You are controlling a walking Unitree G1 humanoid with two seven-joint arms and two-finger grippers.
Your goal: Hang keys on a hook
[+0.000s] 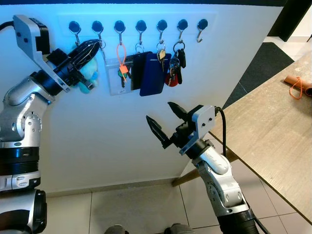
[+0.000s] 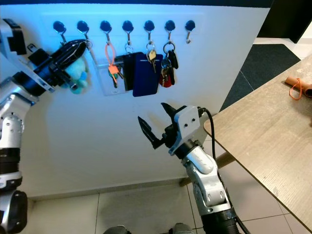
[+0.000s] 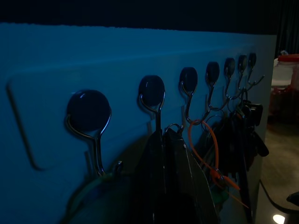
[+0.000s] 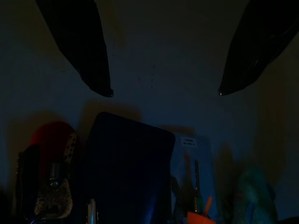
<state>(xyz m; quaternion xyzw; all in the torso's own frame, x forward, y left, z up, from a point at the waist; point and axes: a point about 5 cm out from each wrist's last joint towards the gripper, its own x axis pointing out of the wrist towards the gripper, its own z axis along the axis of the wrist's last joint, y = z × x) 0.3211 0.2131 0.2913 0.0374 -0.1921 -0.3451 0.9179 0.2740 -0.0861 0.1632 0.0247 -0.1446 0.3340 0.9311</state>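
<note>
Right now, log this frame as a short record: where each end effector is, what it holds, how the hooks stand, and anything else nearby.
left end effector: raised at second hook from left, shut on ring of clear card holder
right end effector: open, held below the hanging items, holding nothing
hook rail: seven hooks on white wall
rightmost hook: bare
hung items: orange loop with keys, dark blue card holder, key bunch with red fob
wooden table: at right

we're facing a white wall [image 1: 107, 146] with a blue light cast along its top. light tiled floor [image 1: 136, 212] below. wooden table [image 1: 273, 141] on the right, its leg [image 1: 183, 178] meeting the floor by the wall. dark mat [image 1: 265, 63] lies beyond the table.
</note>
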